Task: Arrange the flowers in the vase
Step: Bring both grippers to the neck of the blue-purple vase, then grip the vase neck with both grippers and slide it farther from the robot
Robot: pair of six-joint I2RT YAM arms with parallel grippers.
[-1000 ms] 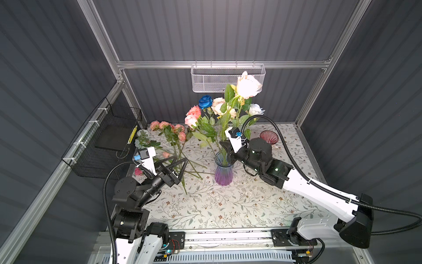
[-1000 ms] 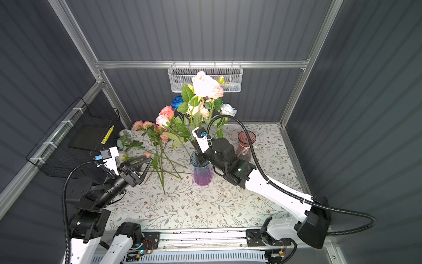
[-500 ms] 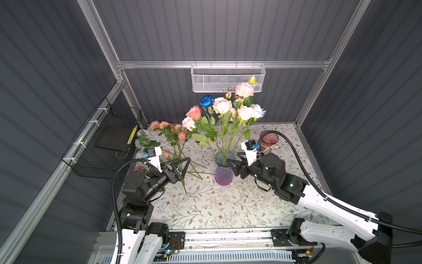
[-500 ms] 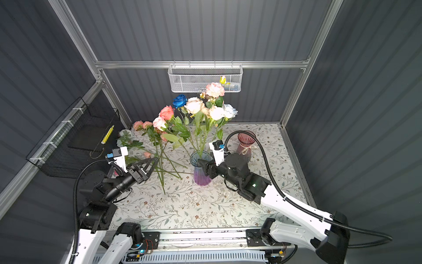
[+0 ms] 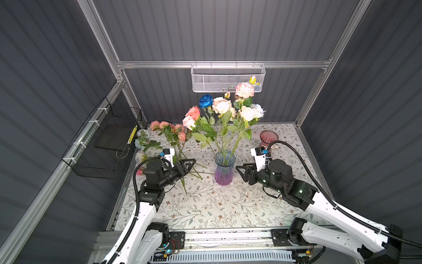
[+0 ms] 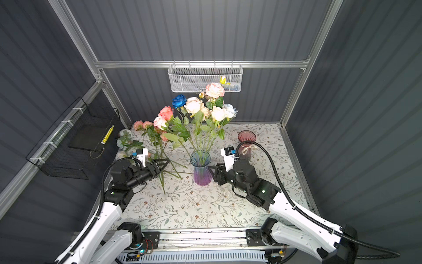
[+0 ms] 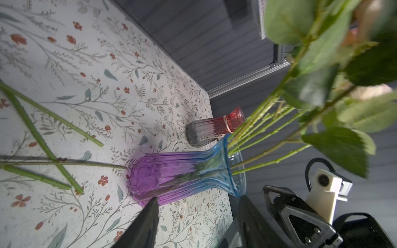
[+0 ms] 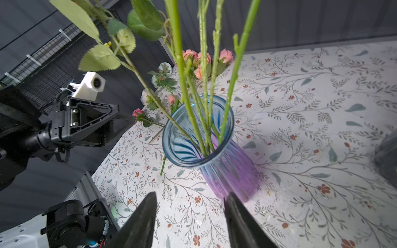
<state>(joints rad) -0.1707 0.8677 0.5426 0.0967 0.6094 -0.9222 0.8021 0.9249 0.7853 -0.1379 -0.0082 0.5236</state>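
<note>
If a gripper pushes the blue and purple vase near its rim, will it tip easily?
Probably yes: the vase is tall and narrow, and long flowers lean out high above it. It looks like glass, so likely fragile.

Top views look down frontally; wrist views, close, share the vase [image 7: 182, 171].

Pink vase [image 5: 266, 137] upright, far back on the floral desk [image 5: 217, 205]; white mesh basket [image 5: 228, 78] on rear rail; black wire basket [image 5: 102, 146] on side wall.
</note>
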